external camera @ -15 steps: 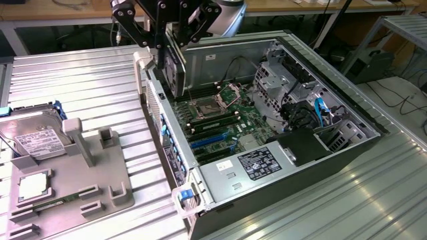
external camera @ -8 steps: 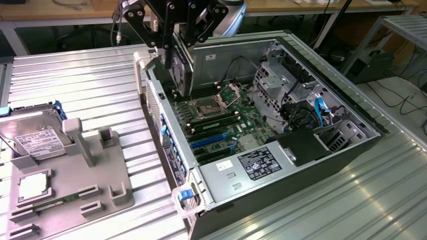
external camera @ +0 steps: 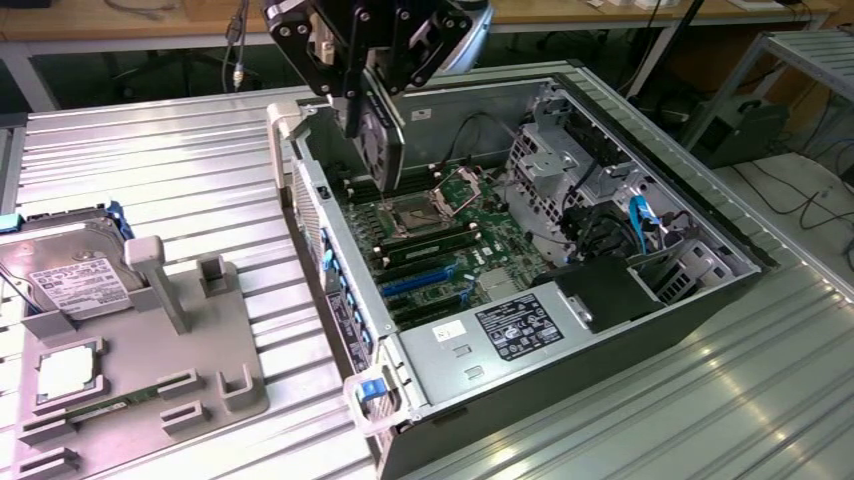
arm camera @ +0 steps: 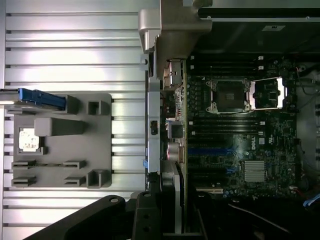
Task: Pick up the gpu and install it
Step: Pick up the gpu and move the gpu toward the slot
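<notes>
1. My gripper [external camera: 374, 92] is clamped on the gpu [external camera: 384, 150] (pick-up done, I judge; install under way)
2. It hangs edge-down at 12 o'clock above the motherboard [external camera: 447, 245]
3. Seating likely needs its edge square over the blue slots [external camera: 424, 283], toward 5 o'clock

Prob. a robotics lab: slotted alu table [external camera: 160, 150], open PC case [external camera: 574, 385], cabled benches [external camera: 134, 20] in bg.

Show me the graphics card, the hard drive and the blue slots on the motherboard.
graphics card [external camera: 384, 150]: exterior view, lower half of its flat side.
hard drive [external camera: 74, 283]: exterior view, on its white label.
blue slots [external camera: 420, 279]: exterior view, middle of one slot.
</notes>
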{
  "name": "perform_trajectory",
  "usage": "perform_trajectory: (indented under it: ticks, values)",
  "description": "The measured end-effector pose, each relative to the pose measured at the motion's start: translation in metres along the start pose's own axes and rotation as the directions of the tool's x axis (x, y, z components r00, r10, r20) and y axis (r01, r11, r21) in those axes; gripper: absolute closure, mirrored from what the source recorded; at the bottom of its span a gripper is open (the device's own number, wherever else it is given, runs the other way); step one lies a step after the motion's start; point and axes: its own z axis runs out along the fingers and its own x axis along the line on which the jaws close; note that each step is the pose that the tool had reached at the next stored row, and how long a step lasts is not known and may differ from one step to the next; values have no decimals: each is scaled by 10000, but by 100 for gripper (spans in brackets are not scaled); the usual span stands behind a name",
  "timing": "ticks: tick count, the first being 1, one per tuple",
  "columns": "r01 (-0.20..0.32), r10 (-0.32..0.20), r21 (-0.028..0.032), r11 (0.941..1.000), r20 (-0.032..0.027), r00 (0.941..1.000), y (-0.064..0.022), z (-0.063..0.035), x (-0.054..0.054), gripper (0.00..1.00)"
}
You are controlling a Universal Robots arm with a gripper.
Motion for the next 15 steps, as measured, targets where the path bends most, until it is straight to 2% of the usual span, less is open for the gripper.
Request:
perform_trajectory:
  ticks: [10,15]
  values:
    - [214,-214,3,9998,-3,9998,-1,17,-135,71]
    - [232,-232,3,9997,13,9997,-3,31,-260,71]
